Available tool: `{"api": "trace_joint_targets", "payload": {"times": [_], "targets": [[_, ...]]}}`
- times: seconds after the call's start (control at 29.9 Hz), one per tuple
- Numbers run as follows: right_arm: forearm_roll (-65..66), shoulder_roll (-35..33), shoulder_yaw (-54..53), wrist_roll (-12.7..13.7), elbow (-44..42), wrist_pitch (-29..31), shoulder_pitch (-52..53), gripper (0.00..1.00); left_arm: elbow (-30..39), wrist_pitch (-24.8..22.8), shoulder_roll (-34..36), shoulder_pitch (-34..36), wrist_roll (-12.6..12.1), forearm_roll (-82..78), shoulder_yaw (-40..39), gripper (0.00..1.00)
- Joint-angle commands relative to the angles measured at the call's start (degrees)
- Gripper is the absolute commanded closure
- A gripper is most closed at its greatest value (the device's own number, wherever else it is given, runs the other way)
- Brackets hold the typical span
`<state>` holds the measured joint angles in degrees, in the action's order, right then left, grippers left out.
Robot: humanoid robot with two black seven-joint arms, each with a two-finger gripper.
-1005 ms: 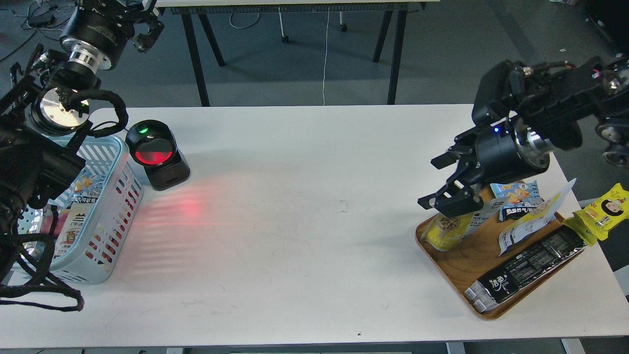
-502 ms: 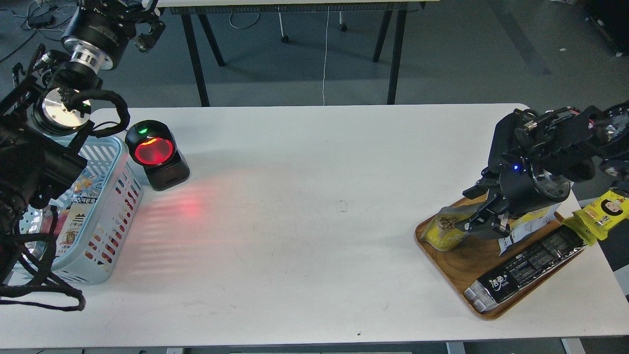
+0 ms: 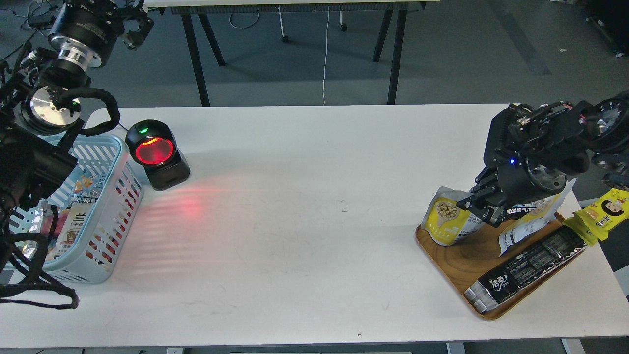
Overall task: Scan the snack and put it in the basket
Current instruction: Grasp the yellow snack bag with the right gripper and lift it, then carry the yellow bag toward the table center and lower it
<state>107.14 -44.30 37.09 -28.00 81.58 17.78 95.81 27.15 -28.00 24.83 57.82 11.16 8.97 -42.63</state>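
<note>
The snack is a small pouch with a yellow front and a round picture of tan balls. It is at the left end of the brown wooden tray. My right gripper is shut on the pouch's right edge. The light blue basket stands at the table's far left with several packets inside. My left gripper is raised high, and its fingers cannot be told apart.
A black barcode scanner with a glowing red window stands just right of the basket, casting red light on the table. On the tray lie a white-and-yellow pouch and a long black packet. A yellow packet lies off the tray's right side.
My right gripper came down onto the tray and closed on the snack. The left arm has shifted slightly left and up.
</note>
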Motion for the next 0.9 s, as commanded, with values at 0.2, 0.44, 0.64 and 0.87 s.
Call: {"api": "trace_joint_targets", "payload": {"times": [0.2,0.44,0.64,0.87], "targets": [[-2.28,0.27,-0.96,0.00,0.77,-0.02,10.18,1.00,0.01,0.00,1.00,0.36,-0.09,0.00,0.00,0.00],[-8.79,9.57,-2.63,0.00,0.51,-0.55,12.91,1.00,0.01,0.00,0.92,0.36,-0.18,0.00,0.09,0.00],[-8.88,16.70,-2.90,0.00,-1.59,-0.90,12.83,1.00,0.01,0.00,0.83,0.27,-0.18,0.00,0.09,0.00],[-10.63,25.92,-5.09,0.00,-9.94,-1.87,10.72,1.00,0.01,0.00,0.48,0.18,-0.44,0.00,0.09,0.00]]}}
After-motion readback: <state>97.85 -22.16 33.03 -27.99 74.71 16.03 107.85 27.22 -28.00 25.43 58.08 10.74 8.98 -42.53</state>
